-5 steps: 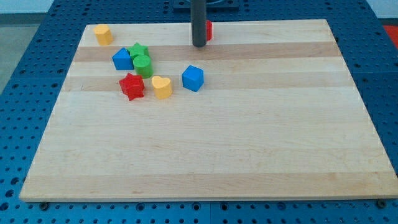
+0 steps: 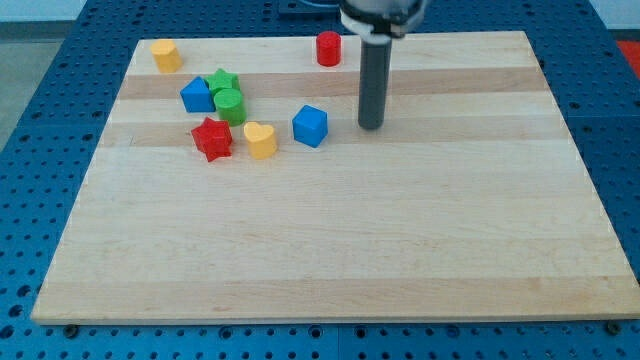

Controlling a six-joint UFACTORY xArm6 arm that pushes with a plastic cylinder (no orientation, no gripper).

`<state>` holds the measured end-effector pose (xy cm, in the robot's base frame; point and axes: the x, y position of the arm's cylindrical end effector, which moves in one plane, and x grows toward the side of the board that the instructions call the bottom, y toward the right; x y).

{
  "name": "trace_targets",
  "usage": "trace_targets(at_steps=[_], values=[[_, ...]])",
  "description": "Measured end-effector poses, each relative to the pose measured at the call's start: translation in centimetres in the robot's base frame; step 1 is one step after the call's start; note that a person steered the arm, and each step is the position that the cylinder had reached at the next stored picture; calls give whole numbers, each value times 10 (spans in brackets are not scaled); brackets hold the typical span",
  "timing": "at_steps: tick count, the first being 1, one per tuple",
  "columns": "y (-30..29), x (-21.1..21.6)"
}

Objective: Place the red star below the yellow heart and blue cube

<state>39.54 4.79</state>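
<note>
The red star lies on the wooden board at the view's left, just to the left of the yellow heart. The blue cube sits a little to the right of the heart. My tip rests on the board to the right of the blue cube, with a gap between them. It touches no block.
A blue block, a green star and a green cylinder cluster just above the red star. A yellow block sits at the top left corner. A red cylinder stands at the top edge.
My tip has moved right and toward the view's bottom, from beside the red cylinder to beside the blue cube. The red cylinder is now uncovered. No block has moved.
</note>
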Motion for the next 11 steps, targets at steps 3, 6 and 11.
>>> trace_targets(at_steps=[3,6,11], values=[[-233,94],[-288,-11],[-125,58]])
